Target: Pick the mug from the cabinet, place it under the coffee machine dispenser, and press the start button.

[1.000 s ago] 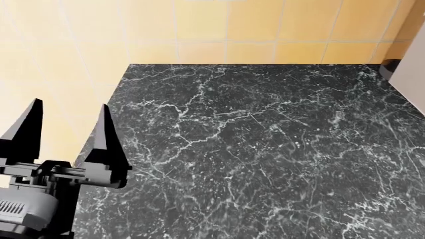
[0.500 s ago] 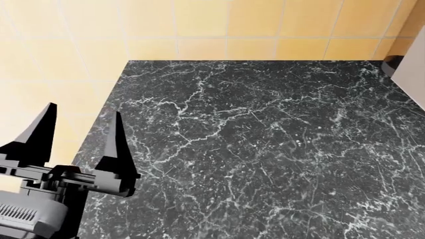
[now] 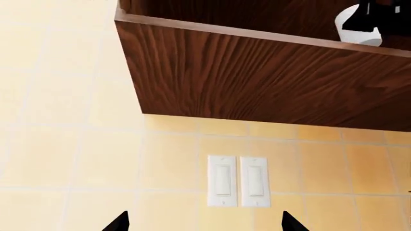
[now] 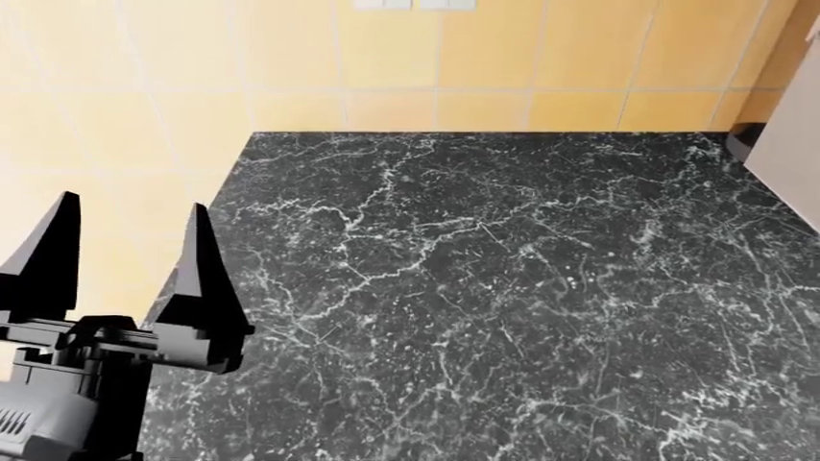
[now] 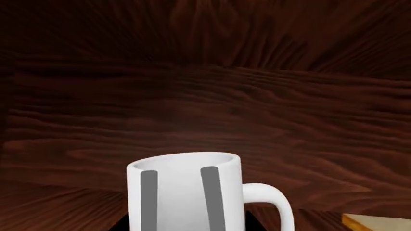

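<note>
So the biggest thing in the head view is the black marble counter (image 4: 513, 288), and it sits lower in the frame than it did half a second ago. The wall switches (image 4: 413, 4) now peek in at 12 o'clock, so we're tilting the head back up toward where the action is.

The wooden cabinet (image 3: 270, 82) fills the left wrist view, above the tiled wall (image 3: 77, 159).

The coffee machine dispenser (image 4: 784, 154) only shows as an off-white edge at about 2 o'clock in the head view, well apart from everything else.

The left gripper (image 4: 125, 250) hangs at 8 o'clock with its jaws spread wide and nothing between them. It has barely shifted.

The mug (image 5: 186, 192) stands upright inside the cabinet, handle out at 3 o'clock in the right wrist view. The right gripper (image 5: 185, 225) looks closed around it, with dark fingertips poking out either side of the base, though we can't be totally sure it's pinching. We reckon the lift-out comes next.
</note>
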